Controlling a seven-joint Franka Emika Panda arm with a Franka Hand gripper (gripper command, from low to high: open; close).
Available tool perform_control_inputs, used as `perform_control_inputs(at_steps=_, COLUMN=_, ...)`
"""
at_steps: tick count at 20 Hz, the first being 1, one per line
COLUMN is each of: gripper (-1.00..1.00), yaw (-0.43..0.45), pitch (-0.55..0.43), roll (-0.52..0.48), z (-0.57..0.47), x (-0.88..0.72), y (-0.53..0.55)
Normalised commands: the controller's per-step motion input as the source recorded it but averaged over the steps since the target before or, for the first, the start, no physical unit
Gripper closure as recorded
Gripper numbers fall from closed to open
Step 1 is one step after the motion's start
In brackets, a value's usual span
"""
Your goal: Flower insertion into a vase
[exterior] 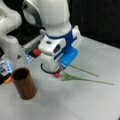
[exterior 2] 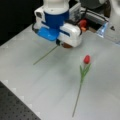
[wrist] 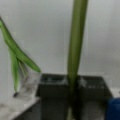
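Observation:
My gripper [exterior: 60, 68] stands well above the middle of the grey table, shut on the thin green stem of a flower [exterior: 83, 70]. In the wrist view that stem [wrist: 75, 45] runs straight up from between the dark fingers [wrist: 53, 86]. In a front view it slants away from the gripper [exterior 2: 59, 43] toward the left as a bare stem [exterior 2: 45, 55]. A second flower, a red tulip [exterior 2: 86, 59] with green leaves, lies flat below it; its bud [exterior: 57, 74] shows just under the gripper. The brown vase [exterior: 24, 83] stands upright at a front view's lower left, apart from the gripper.
The arm's white base [exterior: 10, 42] and a box stand behind the vase. More gear [exterior 2: 100, 22] lies along the table's far edge. A black perforated board [exterior 2: 15, 107] borders one table corner.

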Motion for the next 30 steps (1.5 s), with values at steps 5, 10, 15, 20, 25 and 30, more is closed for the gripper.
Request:
perform_control_inputs(at_steps=5, gripper=1.00, yaw=0.055, pitch=0.029, roll=-0.007, z=0.11, x=-0.34, y=0.10)
perform_control_inputs(at_steps=10, gripper=1.00, yaw=0.132, pitch=-0.033, roll=-0.024, z=0.11, x=-0.54, y=-0.07)
perform_control_inputs(at_steps=15, gripper=1.00, yaw=0.128, pitch=-0.132, roll=-0.010, z=0.07, x=-0.74, y=-0.30)
perform_control_inputs(at_steps=20, gripper=1.00, yaw=0.096, pitch=-0.205, roll=-0.052, z=-0.12, x=-0.83, y=-0.40)
perform_control_inputs(at_steps=25, gripper=1.00, yaw=0.083, pitch=-0.144, roll=-0.147, z=-0.15, x=-0.77, y=-0.32)
perform_control_inputs(at_steps=30, gripper=1.00, yaw=0.094, pitch=-0.089, roll=-0.207, z=-0.14, x=-0.69, y=-0.28)
